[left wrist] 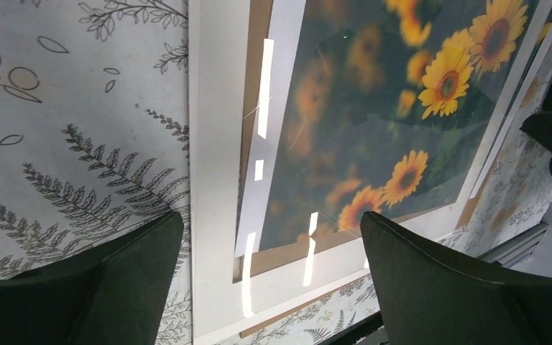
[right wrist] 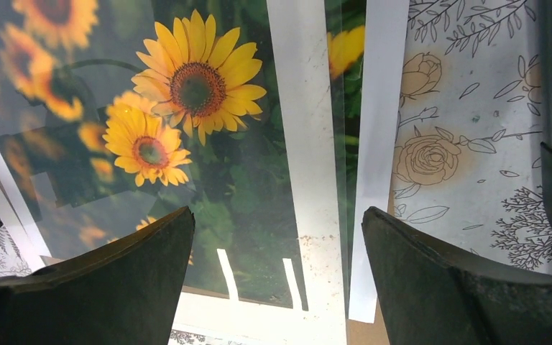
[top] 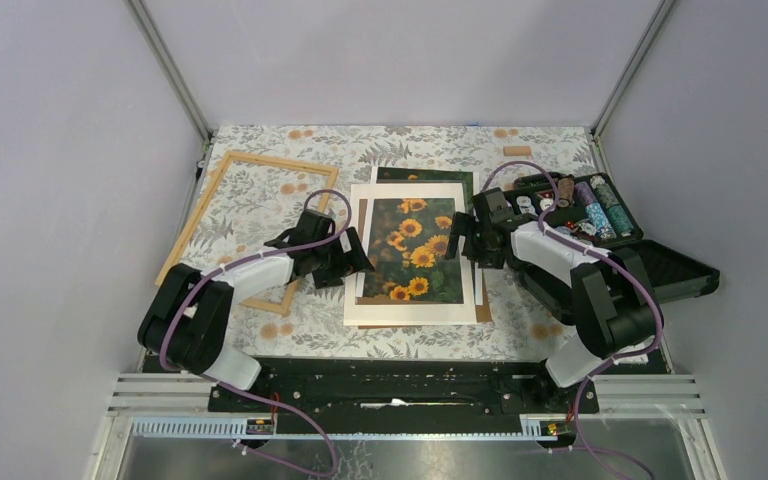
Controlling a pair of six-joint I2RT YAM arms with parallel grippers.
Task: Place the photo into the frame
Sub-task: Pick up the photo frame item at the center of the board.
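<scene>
The left gripper (top: 345, 257) and right gripper (top: 460, 241) are hovering with jaws apart, gripping nothing. The photo (top: 415, 250) is lying between them (beneath a white mat (top: 400, 311)), and the frame (top: 280, 159) is sitting empty left of both, so insertion is not yet begun.

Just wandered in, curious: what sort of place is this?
Probably a robot test booth: plain grey walls on metal posts, two arms bolted to a rail, and a photo and frame laid on the table.

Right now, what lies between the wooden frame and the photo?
Between frame and photo: the left gripper, open, and the white mat's border, in the top view.
</scene>
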